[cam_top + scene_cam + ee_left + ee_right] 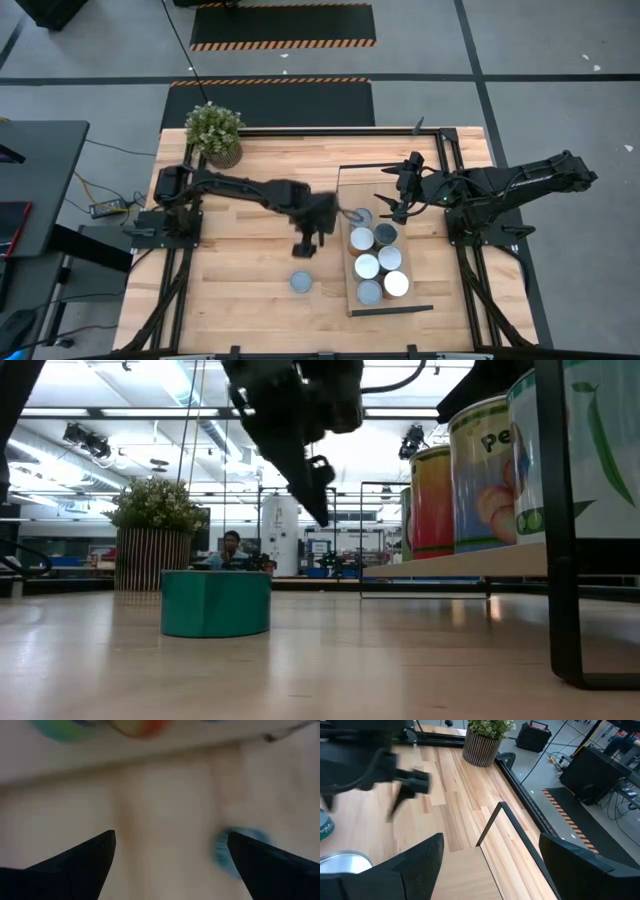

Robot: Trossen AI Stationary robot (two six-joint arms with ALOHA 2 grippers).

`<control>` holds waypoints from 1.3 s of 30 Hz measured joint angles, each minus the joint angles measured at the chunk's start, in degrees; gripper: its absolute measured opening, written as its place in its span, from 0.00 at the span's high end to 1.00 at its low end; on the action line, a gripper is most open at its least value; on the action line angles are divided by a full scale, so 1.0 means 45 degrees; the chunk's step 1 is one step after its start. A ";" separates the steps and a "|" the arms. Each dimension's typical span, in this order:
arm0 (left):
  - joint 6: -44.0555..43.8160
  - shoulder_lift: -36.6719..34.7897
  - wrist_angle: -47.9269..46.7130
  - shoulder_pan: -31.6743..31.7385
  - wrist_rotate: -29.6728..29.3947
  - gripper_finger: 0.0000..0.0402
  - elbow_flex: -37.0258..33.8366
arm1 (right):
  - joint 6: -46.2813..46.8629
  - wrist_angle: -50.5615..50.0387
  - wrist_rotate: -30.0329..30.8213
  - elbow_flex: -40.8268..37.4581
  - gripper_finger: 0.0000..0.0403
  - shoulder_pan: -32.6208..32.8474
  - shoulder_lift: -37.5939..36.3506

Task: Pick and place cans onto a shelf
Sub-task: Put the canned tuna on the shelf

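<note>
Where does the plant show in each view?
High view: plant at the table's far left corner.
Low view: at the left, behind the teal can.
Left wrist view: not in it.
Right wrist view: top middle, at the table's edge.
Shared landmark: the shelf.

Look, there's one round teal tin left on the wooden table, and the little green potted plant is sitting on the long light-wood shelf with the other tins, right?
Not quite. The green potted plant stands on the wooden tabletop at its far left corner, off the long light-wood shelf, as the high view shows. The rest holds: one round teal tin remains on the table, and the other tins are on the shelf.
</note>
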 joint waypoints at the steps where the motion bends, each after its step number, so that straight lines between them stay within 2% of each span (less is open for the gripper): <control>1: -0.0488 0.0000 -0.0245 -0.0191 0.0174 0.03 0.0000 | 0.0017 -0.0001 -0.0004 0.0000 0.17 -0.0001 0.0000; 5: -0.1882 0.0005 -0.0896 -0.1202 -0.0027 0.03 -0.0005 | 0.0051 -0.0006 -0.0004 0.0000 0.17 -0.0001 0.0005; 13: -0.4831 0.0156 -0.2093 -0.3655 -0.2700 0.03 0.0000 | 0.0141 0.0004 -0.0004 0.0000 0.17 0.0004 0.0005; 20: -0.8065 0.0170 -0.3328 -0.5361 -0.3997 0.03 -0.0006 | 0.0313 -0.0003 -0.0009 0.0000 0.17 0.0004 0.0005; 26: -0.9520 0.0277 -0.1800 -0.6322 -0.4403 0.03 -0.1149 | 0.0441 -0.0050 -0.0339 0.0000 0.17 0.0038 0.0005; 31: -1.0288 0.0359 -0.0899 -0.6539 -0.5949 0.03 -0.1823 | 0.0617 -0.0006 -0.0354 0.0000 0.17 0.0038 0.0005; 35: -0.9975 0.0355 0.0405 -0.6620 -0.6828 0.03 -0.2202 | 0.0826 -0.0006 -0.0530 0.0000 0.17 0.0038 0.0005; 39: -0.9665 0.0355 0.1883 -0.6668 -0.6947 0.03 -0.2745 | 0.1067 -0.0009 -0.0725 0.0000 0.17 0.0038 0.0005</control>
